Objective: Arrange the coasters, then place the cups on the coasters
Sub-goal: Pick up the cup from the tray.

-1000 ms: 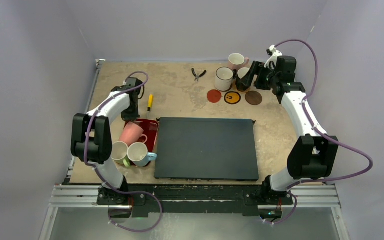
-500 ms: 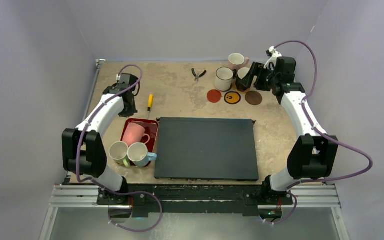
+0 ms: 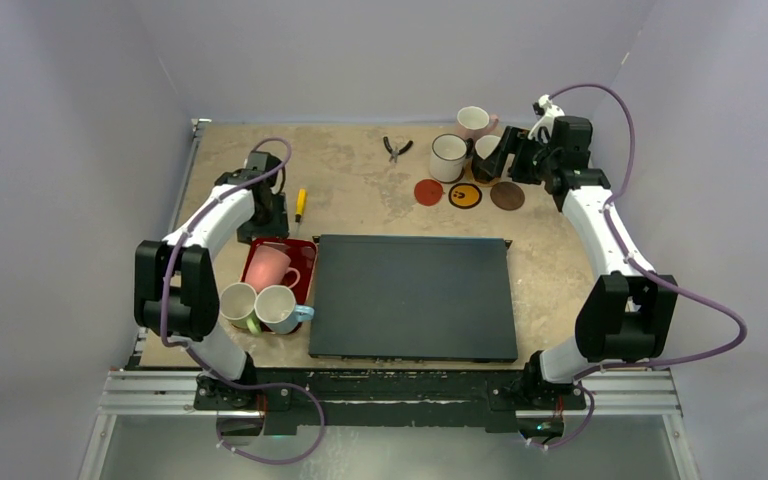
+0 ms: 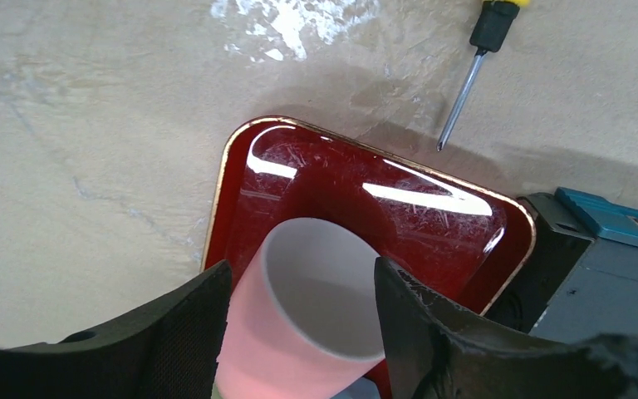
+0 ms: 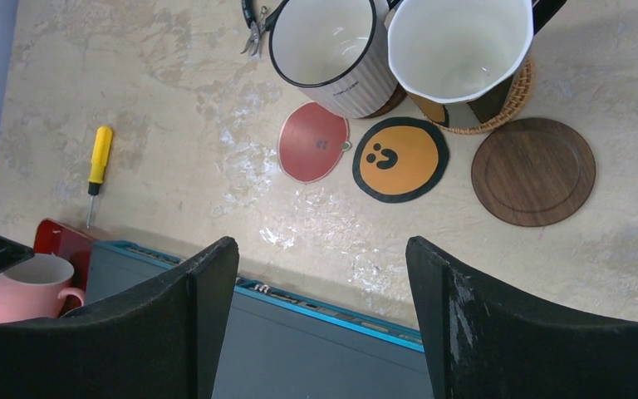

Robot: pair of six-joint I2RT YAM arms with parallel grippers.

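Observation:
A salmon pink cup (image 4: 299,332) lies on its side on the red tray (image 4: 341,179). My left gripper (image 4: 301,268) hovers over it, open, a finger on either side of the rim. Light green (image 3: 237,303) and light blue (image 3: 278,308) cups sit in the front of the tray. At the back right lie the red (image 5: 313,141), yellow (image 5: 400,158) and dark brown (image 5: 533,170) coasters. Behind them are a white cup (image 5: 324,41), another white cup (image 5: 457,41) on a woven tan coaster (image 5: 517,98), and a pale pink cup (image 3: 474,121). My right gripper (image 5: 322,245) is open and empty above them.
A large dark grey box fills the middle of the table. A yellow-handled screwdriver (image 4: 465,83) lies just beyond the tray. Pliers (image 3: 396,148) lie at the back centre. Walls close in on three sides.
The left gripper's jaws went from shut to open. That arm swung back from the tray, then came forward over the pink cup again. The right arm stayed put.

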